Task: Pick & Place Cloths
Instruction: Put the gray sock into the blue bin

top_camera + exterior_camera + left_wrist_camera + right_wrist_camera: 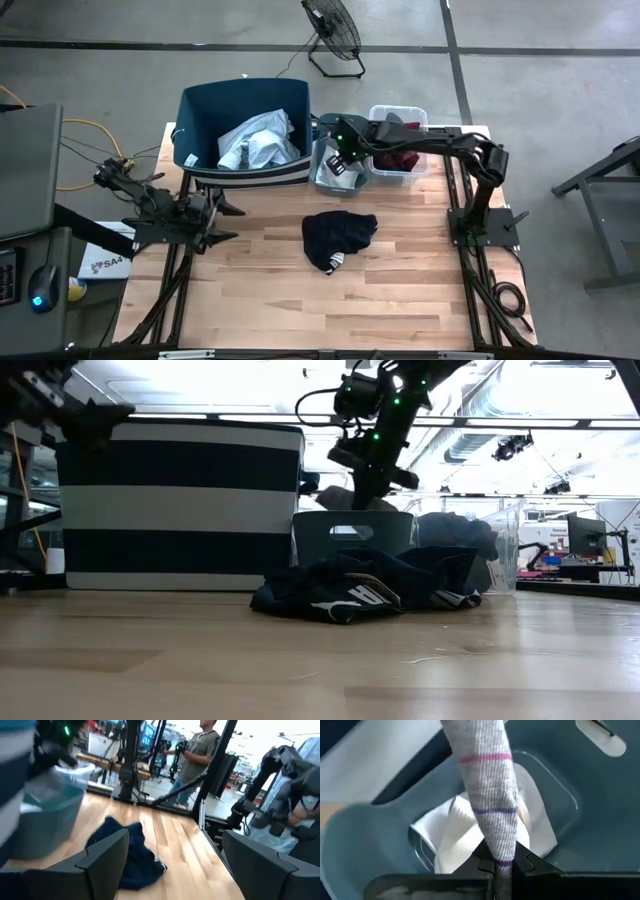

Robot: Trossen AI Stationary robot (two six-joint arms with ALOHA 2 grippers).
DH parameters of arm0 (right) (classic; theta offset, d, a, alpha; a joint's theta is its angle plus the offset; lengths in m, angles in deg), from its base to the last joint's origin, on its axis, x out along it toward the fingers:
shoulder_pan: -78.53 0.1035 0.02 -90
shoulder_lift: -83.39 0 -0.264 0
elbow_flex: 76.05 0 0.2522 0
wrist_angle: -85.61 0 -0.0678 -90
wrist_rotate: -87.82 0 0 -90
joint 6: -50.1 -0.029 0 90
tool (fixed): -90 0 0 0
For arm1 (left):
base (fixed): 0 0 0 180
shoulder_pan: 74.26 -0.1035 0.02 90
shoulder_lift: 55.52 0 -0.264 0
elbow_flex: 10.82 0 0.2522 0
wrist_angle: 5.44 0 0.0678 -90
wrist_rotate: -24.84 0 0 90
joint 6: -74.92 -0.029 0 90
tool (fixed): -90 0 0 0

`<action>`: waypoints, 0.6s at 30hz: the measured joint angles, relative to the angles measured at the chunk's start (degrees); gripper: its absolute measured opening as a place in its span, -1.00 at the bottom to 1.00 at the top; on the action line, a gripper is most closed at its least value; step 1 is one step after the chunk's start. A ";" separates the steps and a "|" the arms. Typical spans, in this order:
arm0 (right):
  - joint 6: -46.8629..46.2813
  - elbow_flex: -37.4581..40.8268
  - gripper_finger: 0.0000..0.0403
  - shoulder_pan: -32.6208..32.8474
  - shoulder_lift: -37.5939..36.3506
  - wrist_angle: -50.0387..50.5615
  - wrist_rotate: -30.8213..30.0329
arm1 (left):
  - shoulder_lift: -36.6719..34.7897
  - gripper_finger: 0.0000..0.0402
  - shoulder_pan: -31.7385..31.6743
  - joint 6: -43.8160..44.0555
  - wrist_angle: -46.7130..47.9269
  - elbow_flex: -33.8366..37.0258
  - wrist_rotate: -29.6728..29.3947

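Wood-plank tabletop: navy crumpled garment lies just before small grey-blue plastic bin. Right gripper, above bin, clamps grey striped sock; early release could snag it on rim. Left gripper, well left of bin, open, moving.

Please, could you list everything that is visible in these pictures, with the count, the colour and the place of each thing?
navy garment: one, dark navy, table centre.
pale shirt: one, blue-white, inside the large bin.
large bin: one, dark blue with striped side, table's far left.
small bin: one, grey-blue, beside the large bin, white cloth inside.
clear box: one, far right, holds maroon cloth.
grey sock: one, pink and purple stripes, above small bin.
fan: one, black, floor.
person: one, beyond the table.
left gripper: open, left edge.
right gripper: shut on sock.
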 joint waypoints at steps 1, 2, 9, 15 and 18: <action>0.00 0.00 -0.98 -0.14 0.00 -0.54 0.00 | 0.00 0.57 0.02 0.60 -0.15 0.82 0.19; 0.00 0.00 -0.98 -0.25 0.00 -0.93 -0.11 | 0.00 0.57 0.00 1.42 0.05 1.53 0.20; -1.32 0.00 -0.98 -1.03 0.00 -0.71 0.51 | 0.05 0.57 0.02 7.40 -1.64 5.88 0.27; -4.13 0.00 -0.94 -1.12 -0.02 -0.66 -0.55 | 0.04 0.57 0.00 6.24 -3.20 6.21 1.03; -5.40 0.00 -0.82 -1.09 -0.02 -0.59 0.09 | 0.05 0.57 0.00 6.29 -3.14 6.21 1.01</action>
